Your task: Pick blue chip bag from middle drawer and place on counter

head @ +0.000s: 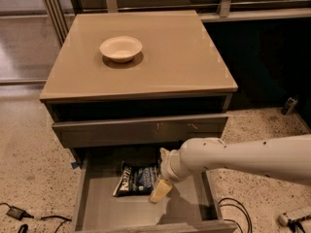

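The blue chip bag lies flat on the floor of the open middle drawer, toward its back. My gripper reaches into the drawer from the right on a white arm. It is open: one cream finger is behind the bag's right edge and the other is in front of it. Whether the fingers touch the bag I cannot tell. The counter is the glossy tan top of the grey cabinet above.
A cream round bowl sits on the counter, back left. A shut grey drawer front overhangs the open drawer. Cables lie on the terrazzo floor at the left and right. A rail runs behind the cabinet.
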You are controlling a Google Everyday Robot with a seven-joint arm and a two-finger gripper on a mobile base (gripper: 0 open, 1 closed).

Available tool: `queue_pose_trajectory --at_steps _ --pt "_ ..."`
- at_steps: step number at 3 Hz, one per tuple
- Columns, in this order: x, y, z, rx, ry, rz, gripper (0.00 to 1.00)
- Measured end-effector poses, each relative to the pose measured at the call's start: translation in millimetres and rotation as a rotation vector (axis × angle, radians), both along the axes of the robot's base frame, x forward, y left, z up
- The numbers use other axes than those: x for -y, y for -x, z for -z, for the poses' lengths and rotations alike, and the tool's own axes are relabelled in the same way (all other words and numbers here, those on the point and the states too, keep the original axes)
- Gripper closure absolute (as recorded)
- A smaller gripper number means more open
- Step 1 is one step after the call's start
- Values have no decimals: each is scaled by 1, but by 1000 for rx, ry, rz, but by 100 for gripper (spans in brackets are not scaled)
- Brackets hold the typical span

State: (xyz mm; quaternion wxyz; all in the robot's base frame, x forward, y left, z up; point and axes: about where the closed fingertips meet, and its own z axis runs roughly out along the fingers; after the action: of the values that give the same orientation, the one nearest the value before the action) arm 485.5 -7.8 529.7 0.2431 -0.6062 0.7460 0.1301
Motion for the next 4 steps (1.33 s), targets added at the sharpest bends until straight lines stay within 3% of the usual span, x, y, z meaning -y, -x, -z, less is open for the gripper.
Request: queue_pose_trajectory --at_steps 2,3,4 --pt "0 -14 15 64 -116 -17 0" --pt "-11 -28 28 99 -191 -62 0" --pt "-25 -39 44 122 -243 -150 0"
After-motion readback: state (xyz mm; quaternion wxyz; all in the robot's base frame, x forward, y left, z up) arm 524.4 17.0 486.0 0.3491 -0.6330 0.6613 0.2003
